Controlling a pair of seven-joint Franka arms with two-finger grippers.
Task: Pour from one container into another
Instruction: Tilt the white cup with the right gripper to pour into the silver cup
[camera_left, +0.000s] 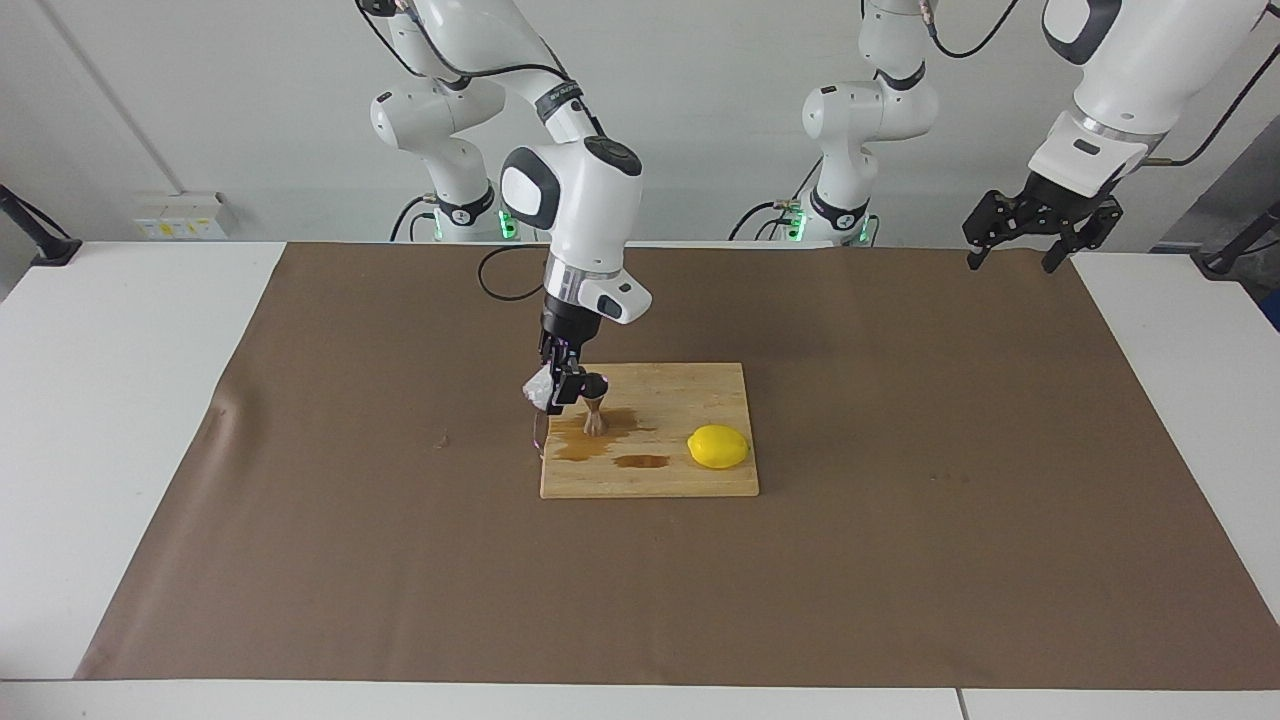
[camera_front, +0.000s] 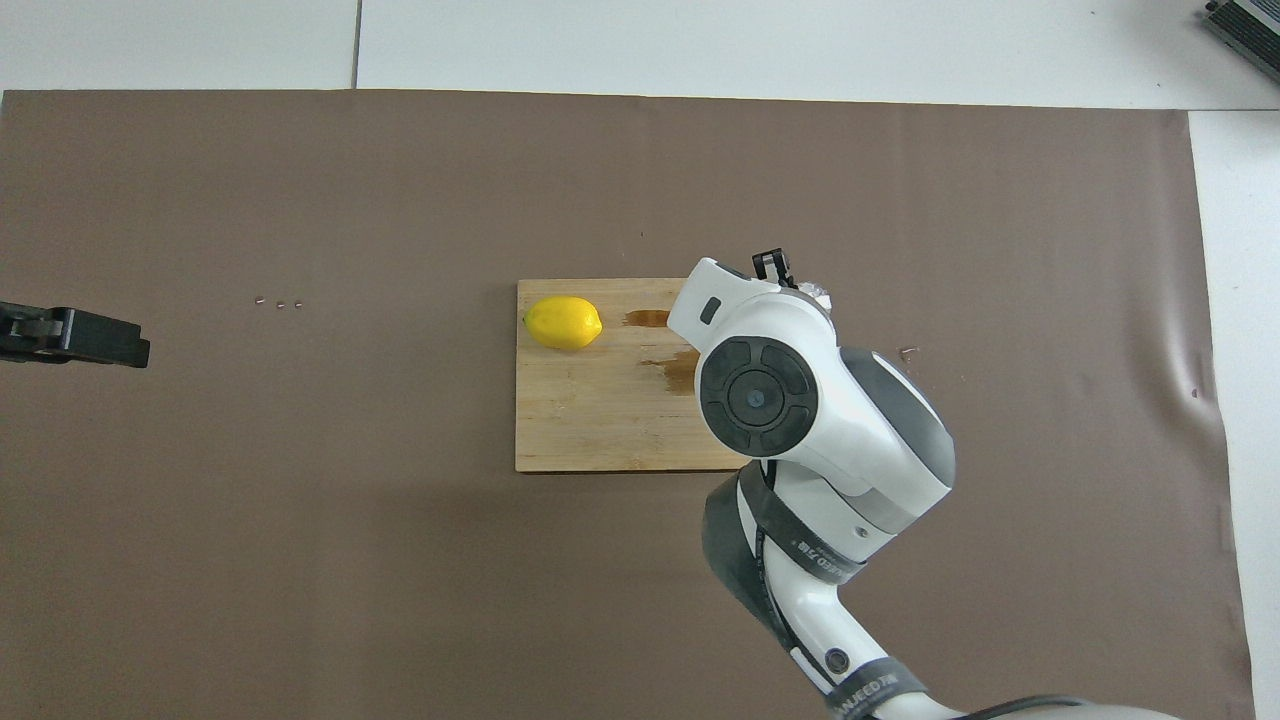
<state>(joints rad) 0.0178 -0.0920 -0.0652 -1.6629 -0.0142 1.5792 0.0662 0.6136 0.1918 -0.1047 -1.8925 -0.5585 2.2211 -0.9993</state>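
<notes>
The right gripper is clamped on the small faceted clear glass tumbler, holding it tipped over the edge of the bamboo cutting board, just beside the shiny steel hourglass jigger. The jigger stands upright on the board in a brown spill, apart from the yellow lemon. The left gripper waits with fingers apart over the left arm's end of the brown mat.

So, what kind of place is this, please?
Probably a robotics lab bench: two white arms stand by a table under brown paper, with a cutting board, lemon and jigger.
</notes>
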